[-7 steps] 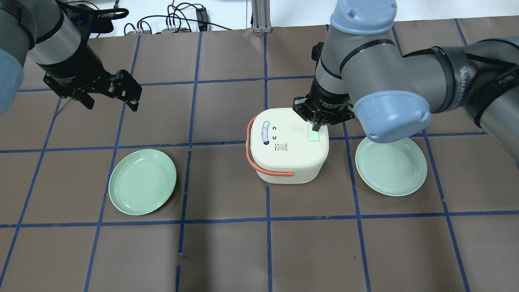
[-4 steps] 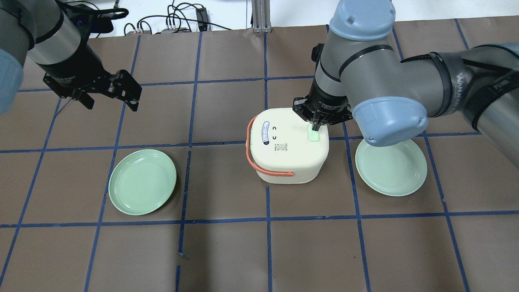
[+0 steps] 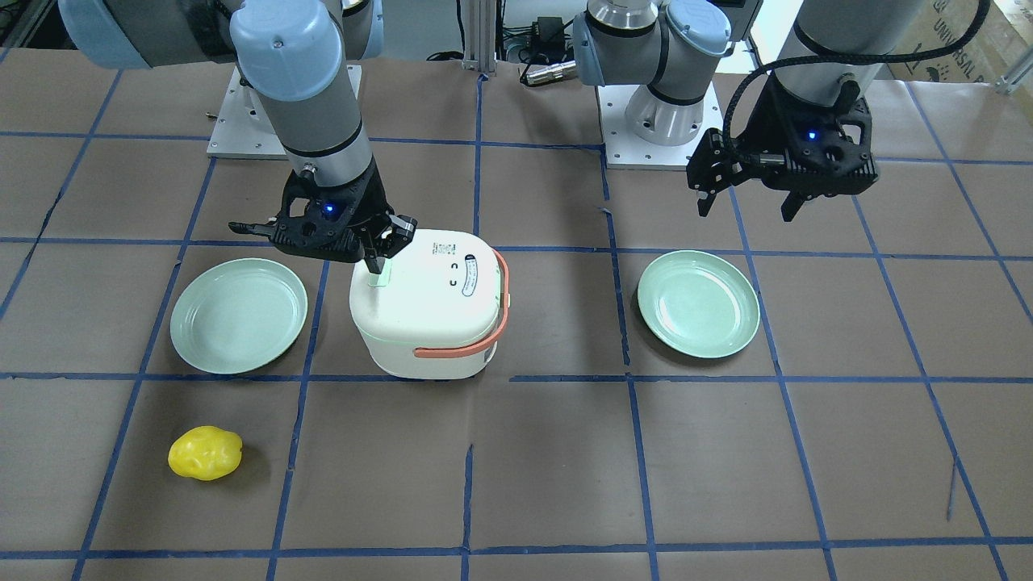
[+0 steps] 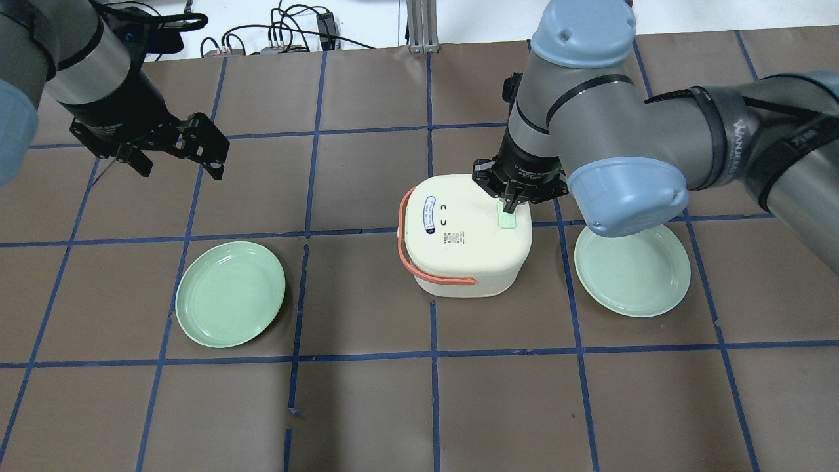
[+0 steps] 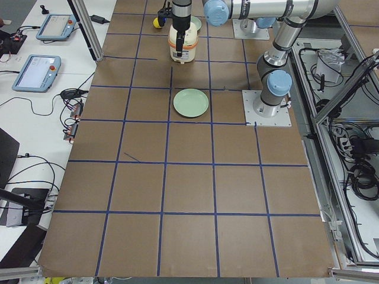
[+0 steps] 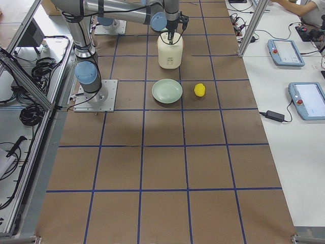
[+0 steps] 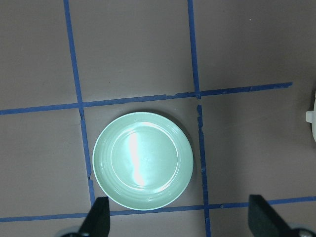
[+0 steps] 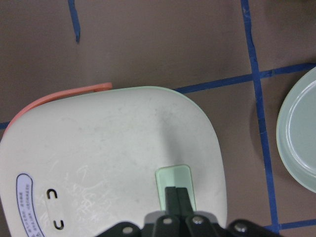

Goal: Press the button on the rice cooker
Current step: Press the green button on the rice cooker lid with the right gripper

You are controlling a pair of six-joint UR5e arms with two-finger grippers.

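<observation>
A cream rice cooker [image 4: 462, 242] with an orange handle [image 4: 419, 265] stands mid-table; it also shows in the front view [image 3: 428, 311]. Its pale green button [image 4: 507, 219] sits on the lid's right side. My right gripper [image 4: 508, 207] is shut, its fingertips [image 8: 176, 195] together and down on the green button [image 8: 174, 182]. In the front view it [image 3: 374, 266] touches the button [image 3: 378, 280]. My left gripper [image 4: 177, 167] is open and empty, hovering far to the left above a green plate [image 7: 143, 160].
A green plate [image 4: 230, 293] lies left of the cooker and another [image 4: 632, 269] right of it, partly under my right arm. A yellow lemon-like object [image 3: 205, 453] lies near the operators' side. Cables run along the table's far edge [image 4: 275, 36].
My right arm has shifted slightly while the shut fingertips stay on the green button. The left arm has not moved.
</observation>
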